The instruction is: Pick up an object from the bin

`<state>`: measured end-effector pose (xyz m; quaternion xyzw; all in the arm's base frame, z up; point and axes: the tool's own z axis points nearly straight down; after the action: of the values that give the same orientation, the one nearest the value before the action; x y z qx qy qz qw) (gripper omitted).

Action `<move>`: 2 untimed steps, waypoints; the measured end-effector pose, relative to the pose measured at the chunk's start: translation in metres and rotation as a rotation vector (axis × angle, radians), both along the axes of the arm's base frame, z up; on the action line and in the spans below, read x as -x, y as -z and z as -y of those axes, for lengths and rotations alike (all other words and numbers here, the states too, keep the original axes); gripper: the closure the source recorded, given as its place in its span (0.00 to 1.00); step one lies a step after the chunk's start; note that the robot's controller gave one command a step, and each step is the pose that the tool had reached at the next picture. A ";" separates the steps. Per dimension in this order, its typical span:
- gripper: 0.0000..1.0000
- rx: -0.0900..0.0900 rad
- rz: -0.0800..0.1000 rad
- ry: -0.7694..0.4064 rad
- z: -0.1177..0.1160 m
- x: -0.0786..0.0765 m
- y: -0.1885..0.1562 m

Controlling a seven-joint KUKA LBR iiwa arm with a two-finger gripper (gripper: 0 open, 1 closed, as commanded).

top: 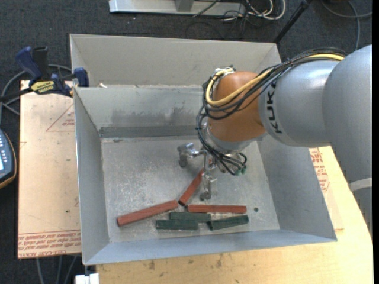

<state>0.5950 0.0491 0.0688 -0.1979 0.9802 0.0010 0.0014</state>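
Observation:
My gripper hangs low over the middle of the bin floor, under the arm's orange cover. Its tip is right beside the upper end of a short red-brown stick that lies slanted on the floor. I cannot tell whether the tip touches the stick. Just in front of the gripper lies a second red-brown stick, flat and crosswise. A longer red-brown stick stretches away to the left of it.
Three dark green sticks lie together by the bin's front wall, under the red-brown ones. The bin's sloped walls rise on all sides. The arm's bulk covers the right rear of the bin.

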 end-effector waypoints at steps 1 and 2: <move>0.00 0.000 0.000 0.002 0.000 -0.001 0.000; 1.00 0.000 0.002 0.003 -0.001 -0.002 -0.002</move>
<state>0.5965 0.0496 0.0705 -0.1963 0.9805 0.0010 0.0022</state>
